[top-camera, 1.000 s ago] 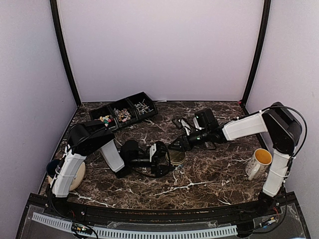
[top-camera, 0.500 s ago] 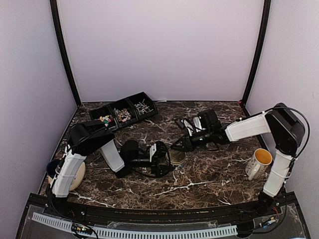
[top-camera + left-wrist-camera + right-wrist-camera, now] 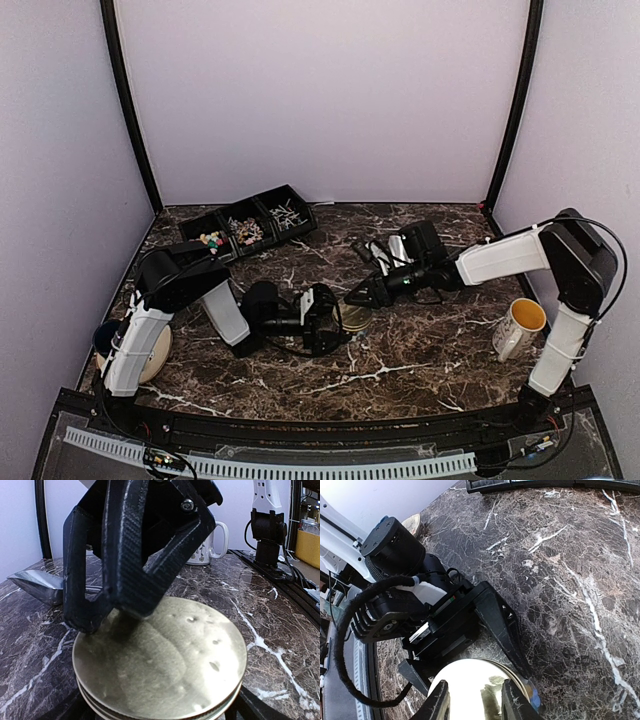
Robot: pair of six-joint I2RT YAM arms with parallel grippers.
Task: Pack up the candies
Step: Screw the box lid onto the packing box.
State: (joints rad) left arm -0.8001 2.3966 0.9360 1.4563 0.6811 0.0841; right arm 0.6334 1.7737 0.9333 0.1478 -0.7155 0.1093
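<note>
A glass jar with a gold metal lid (image 3: 353,316) stands near the table's middle. My left gripper (image 3: 343,318) is at the jar's sides; its black fingers (image 3: 500,625) straddle the jar in the right wrist view. The lid (image 3: 165,655) fills the lower middle of the left wrist view. My right gripper (image 3: 356,298) hovers over the lid's far edge, open, with its fingertips (image 3: 87,620) at or just above the lid (image 3: 470,685). The candies lie in a black three-compartment tray (image 3: 262,204) at the back left: coloured ones (image 3: 212,239), pinkish ones (image 3: 245,230), whitish wrapped ones (image 3: 288,214).
A white and yellow mug (image 3: 520,322) stands at the right and also shows in the left wrist view (image 3: 207,542). A metal scoop lies behind the right gripper. A round pale disc (image 3: 152,352) sits by the left arm's base.
The right arm has shifted slightly to the right, and its fingertips have stayed over the lid. The left gripper and the jar have not moved.
</note>
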